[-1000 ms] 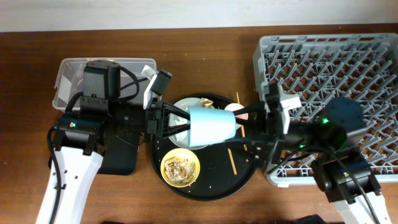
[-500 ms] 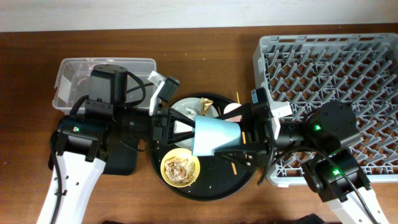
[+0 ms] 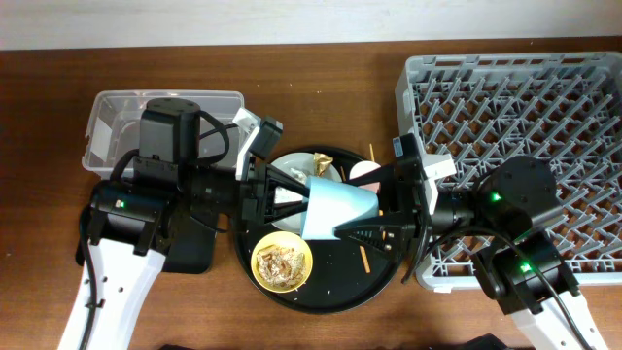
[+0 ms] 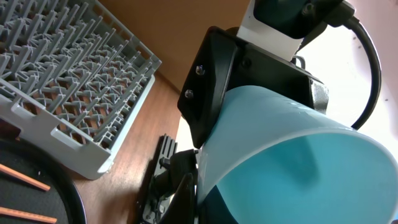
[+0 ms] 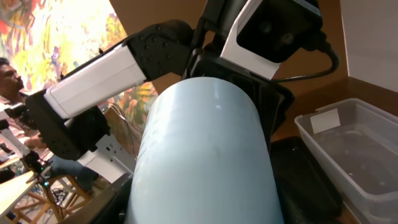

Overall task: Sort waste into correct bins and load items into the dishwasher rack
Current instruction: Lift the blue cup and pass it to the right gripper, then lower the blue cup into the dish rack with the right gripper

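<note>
Handover stage, as I judge it. The light blue cup [image 3: 342,207] hangs on its side above the round black tray [image 3: 389,280], clear of the surface, with an arm at each end.

- The left fingers [image 3: 275,178] reach in at the wide mouth end. The left wrist view looks straight into the cup's hollow. The cup itself hides the contact at the rim, so I cannot tell whether they are clamped.
- The right fingers [image 3: 374,231] are spread wide, one along each side of the cup's body near the narrow base. Whether they press or only bracket it I cannot tell. The right wrist view is filled with the cup's outer wall.
- The dishwasher rack [image 3: 505,87] is to the right and holds no items that I can see.
- The yellow bowl [image 3: 282,262], with food scraps in it, and a chopstick [image 3: 362,255] lie on the tray below the cup, off to one side.

To do this step well:
- The right side should close squarely across the cup's body before the left lets go. The walls taper and look smooth, so a grip near the base could squeeze the cup out.
- Release should be slow, and the left arm should withdraw along the cup's axis so it doesn't snag the rim.
- The cup should then be carried mouth-down to the rack pegs.
- Risk: a dropped cup lands on the tray.
</note>
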